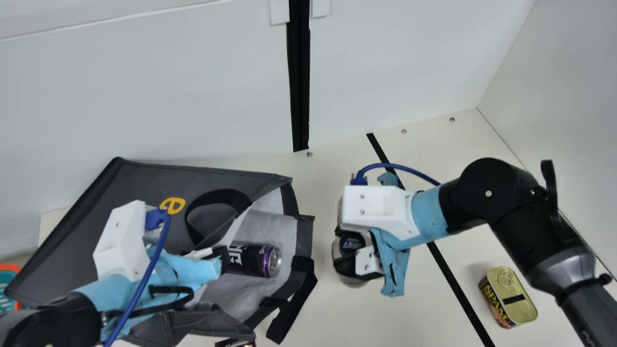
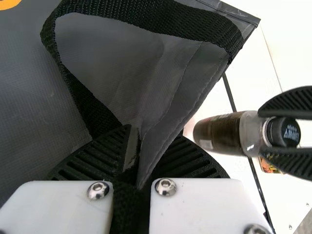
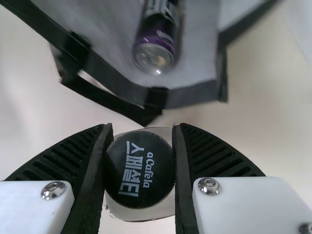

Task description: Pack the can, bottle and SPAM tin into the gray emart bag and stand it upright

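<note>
jaws clamped: left gripper (image 1: 214,253) on gray bag (image 1: 140,185) edge, right gripper (image 1: 348,246) on bottle (image 2: 219,134); can (image 1: 255,260) inside bag

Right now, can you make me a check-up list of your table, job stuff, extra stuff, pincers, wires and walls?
Surface: cream table with a black line.
Job's things: bag on its side, can lying inside; bottle held; SPAM tin outside the bag.
Clutter: orange-and-teal thing at the left edge, unclear what.
Grippers: left pincer pinches the bag's edge; right pincer grips the bottle's cap end.
Cables: blue one on each arm.
Surroundings: white walls.
</note>
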